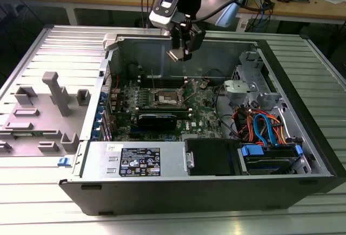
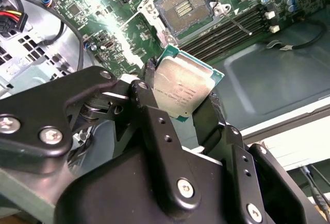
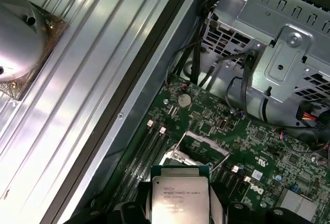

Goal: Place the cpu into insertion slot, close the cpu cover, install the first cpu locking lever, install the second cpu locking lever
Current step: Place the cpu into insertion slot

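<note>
Above the green board, end effector: closed on the cpu, which is gripped by two opposite edges. Insertion slot: seen uncovered and empty, located below the cpu, slightly toward the exterior view's left.

The insertion slot lies open from above, black card beside.
</note>
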